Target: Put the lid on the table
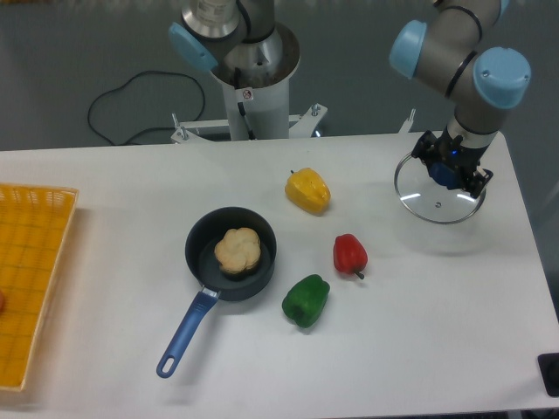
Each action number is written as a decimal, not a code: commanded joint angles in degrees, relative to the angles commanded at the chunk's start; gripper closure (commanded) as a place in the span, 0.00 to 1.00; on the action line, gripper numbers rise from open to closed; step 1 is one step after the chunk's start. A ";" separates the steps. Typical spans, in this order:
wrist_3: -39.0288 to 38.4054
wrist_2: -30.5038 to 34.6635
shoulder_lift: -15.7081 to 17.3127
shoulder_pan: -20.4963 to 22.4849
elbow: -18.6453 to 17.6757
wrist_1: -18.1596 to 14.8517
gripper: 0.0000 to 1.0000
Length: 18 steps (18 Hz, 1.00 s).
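1. The lid (428, 202) sits at the far right of the counter (419, 349), well apart from the saucepan (231, 254) it belongs to, with the yellow pepper (307, 190) and red pepper (349, 253) between the two.
2. The gripper (452, 173) is directly above the lid's centre, pointing straight down, so the lid lies below it rather than off to any side.
3. The gripper appears clenched around the small blue knob, though the fingers hide most of it.
4. The glass disc looks level. Its rim hangs above the counter, not touching it.
5. The lid is round, so it has no long axis to line up; only position and height matter.
6. My judgement: the task is not yet near its end, and what remains is carrying the lid over to the saucepan, setting it on, then letting go.
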 joint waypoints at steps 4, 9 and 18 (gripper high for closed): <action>-0.09 -0.09 -0.09 -0.09 -0.09 0.09 0.69; -0.26 -0.26 -1.14 -0.35 -0.17 0.44 0.69; 0.17 -0.26 -4.56 0.09 -0.09 4.91 0.69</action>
